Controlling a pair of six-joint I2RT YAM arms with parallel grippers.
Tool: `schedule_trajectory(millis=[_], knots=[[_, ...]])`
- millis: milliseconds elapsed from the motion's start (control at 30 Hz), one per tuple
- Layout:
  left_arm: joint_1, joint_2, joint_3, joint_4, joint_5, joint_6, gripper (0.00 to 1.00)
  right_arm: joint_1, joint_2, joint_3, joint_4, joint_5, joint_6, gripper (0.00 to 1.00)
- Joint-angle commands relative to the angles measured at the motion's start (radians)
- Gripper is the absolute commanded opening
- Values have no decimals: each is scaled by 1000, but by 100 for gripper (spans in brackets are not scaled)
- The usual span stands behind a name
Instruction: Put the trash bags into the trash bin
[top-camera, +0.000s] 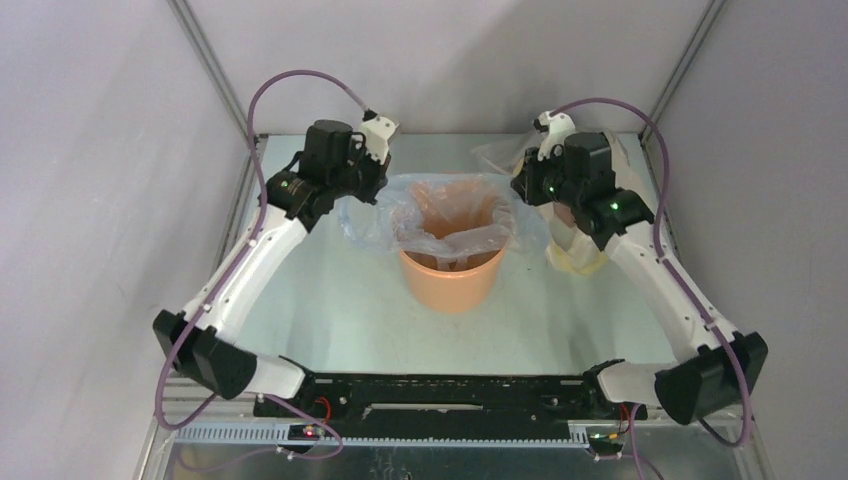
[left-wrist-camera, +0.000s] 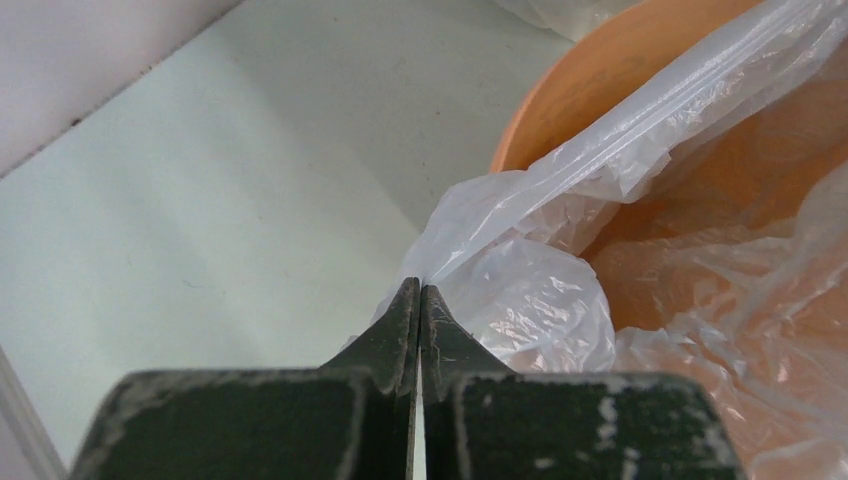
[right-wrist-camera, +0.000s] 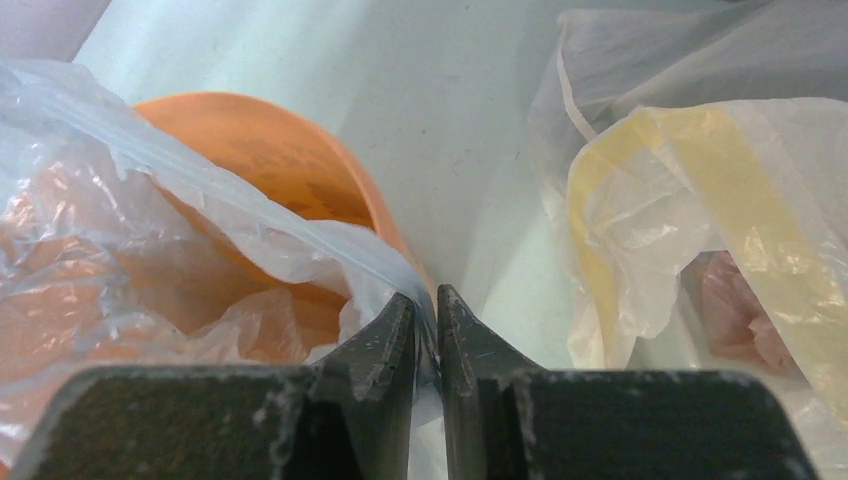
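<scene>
Opposite edges of the thin blue-grey film bag (left-wrist-camera: 540, 300) are being pinched by the closed left gripper (left-wrist-camera: 420, 292) and right gripper (right-wrist-camera: 427, 300) beside the rim of the round orange bucket (top-camera: 450, 285); a clear-and-yellow bundle (right-wrist-camera: 680, 200) is crowding the latter's right.

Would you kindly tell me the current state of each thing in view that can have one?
trash bin: upright on the table, mouth open.
trash bag: spread over the trash bin's mouth, sagging inside, pinched at both sides.
left gripper: shut on the trash bag's edge.
right gripper: shut on the trash bag's opposite edge.
clear-and-yellow bundle: crumpled on the table beside the trash bin, no gripper on it.
</scene>
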Motion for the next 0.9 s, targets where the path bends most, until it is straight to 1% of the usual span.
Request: schedule_trajectory(millis=[0,67,267,467,600,767,867], knots=[[59,64,58,21,58,-55,0,-46,80,71,8,-62,53,19],[77,89,59,32,72,-66,0,-59,107,76,15,-72,72,22],[102,159,60,46,109,-105,0,-96,176,79,35,-98,120,22],[116,218,45,61,157,-141,0,-102,228,78,31,-138,128,20],[116,235,-11,83,172,-176,0,-102,250,69,1,-179,126,17],[116,220,-127,170,202,-238,0,-94,230,-9,32,-183,138,18],[116,217,-160,190,206,-250,0,-94,228,-26,26,-184,140,18]])
